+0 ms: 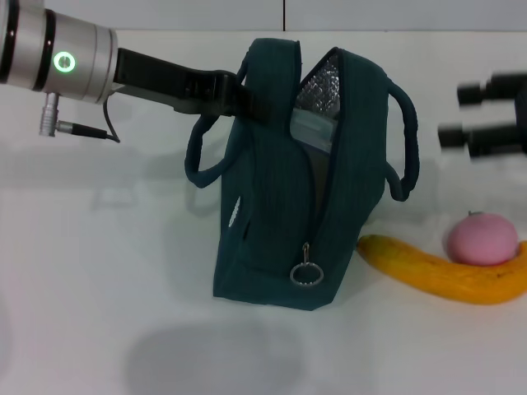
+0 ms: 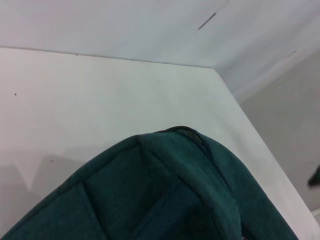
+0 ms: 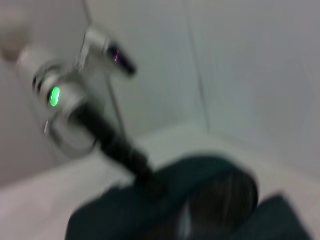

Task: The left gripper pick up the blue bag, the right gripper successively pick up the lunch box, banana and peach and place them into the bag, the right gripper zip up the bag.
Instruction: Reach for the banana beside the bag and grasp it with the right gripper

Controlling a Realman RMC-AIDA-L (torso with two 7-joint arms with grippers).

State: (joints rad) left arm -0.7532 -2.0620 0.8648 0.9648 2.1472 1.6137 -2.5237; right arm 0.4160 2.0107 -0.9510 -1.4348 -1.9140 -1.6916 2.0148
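Head view: the left gripper (image 1: pixel 247 97) pinches the top edge of the blue bag (image 1: pixel 280 206), a dark teal fabric tote gaping open on the white table (image 1: pixel 99 271). A clear lunch box (image 1: pixel 311 130) already sits inside. The right gripper (image 1: pixel 471 115), fingers parted and empty, hovers above the long yellow banana (image 1: pixel 436 271) and round pink peach (image 1: pixel 482 239).

Left wrist view: only teal fabric, nothing of the fruit.

Right wrist view: blurred, yet it too looks into the open bag (image 3: pixel 220 200). If the pinch slips, the mouth may collapse.

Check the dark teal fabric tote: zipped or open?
Open. The dark teal fabric tote gapes at the top, silver foil lining exposed; its metal ring pull hangs at the low end.
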